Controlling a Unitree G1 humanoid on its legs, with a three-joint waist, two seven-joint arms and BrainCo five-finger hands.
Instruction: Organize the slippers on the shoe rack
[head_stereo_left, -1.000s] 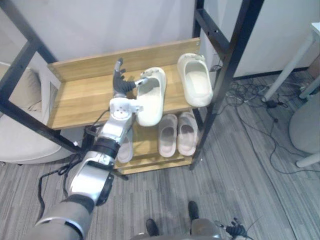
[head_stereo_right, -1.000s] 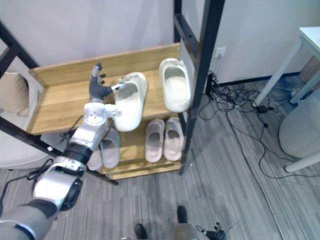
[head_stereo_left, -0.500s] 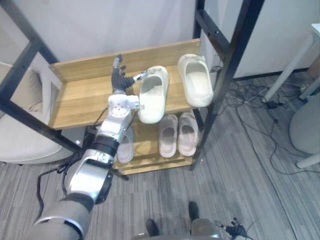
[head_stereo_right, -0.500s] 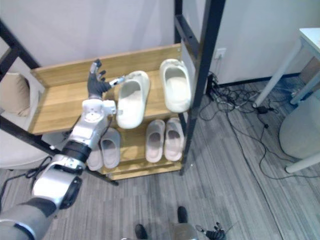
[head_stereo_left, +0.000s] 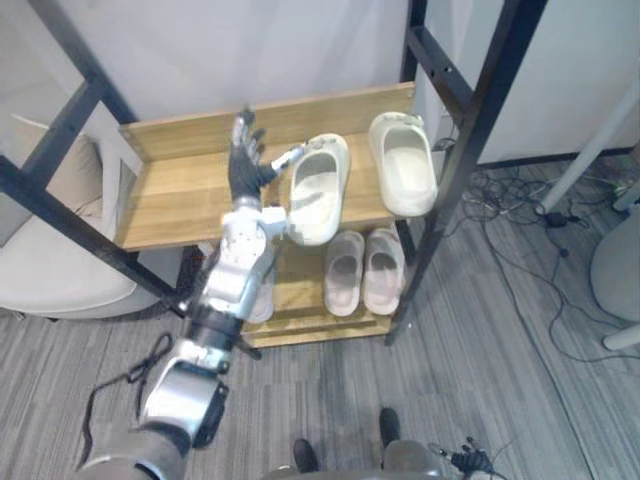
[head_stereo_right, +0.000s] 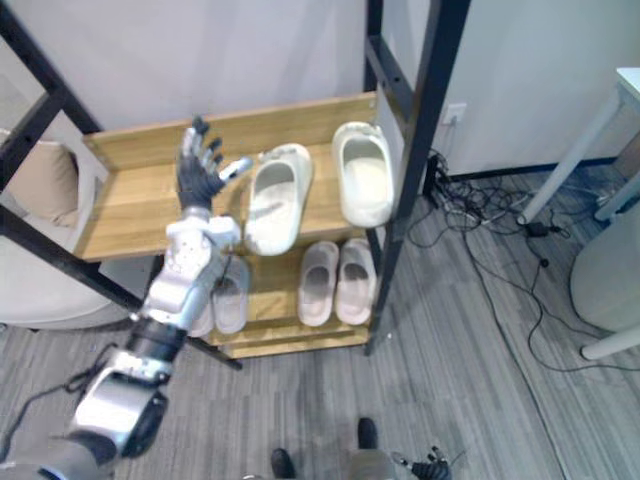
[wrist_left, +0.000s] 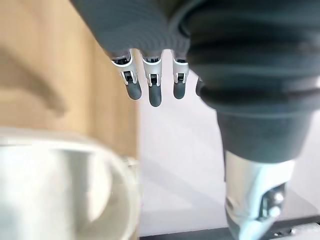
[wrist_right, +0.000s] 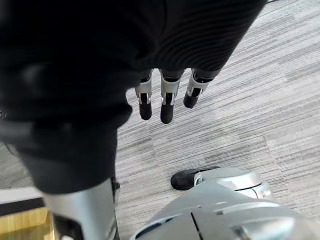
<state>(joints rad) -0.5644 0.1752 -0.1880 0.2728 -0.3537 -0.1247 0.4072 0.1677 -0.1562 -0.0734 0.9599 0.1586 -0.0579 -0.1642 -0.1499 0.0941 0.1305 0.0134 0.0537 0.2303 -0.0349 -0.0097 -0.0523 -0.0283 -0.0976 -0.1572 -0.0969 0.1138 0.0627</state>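
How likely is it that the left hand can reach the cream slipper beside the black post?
Probably yes: the left hand, fingers spread, is over the upper shelf; only the nearer slipper lies between it and the far slipper, and could be passed over.

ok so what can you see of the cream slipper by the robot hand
The slipper is cream, smooth and moulded, foam or rubber by its look, with a wide band over the toe and an open heel. It lies sole down on the upper wooden shelf, angled, its heel jutting past the front edge. Its twin lies apart on its right. The left robot hand, fingers spread open, is beside its toe, thumb tip at the rim; contact is unclear.
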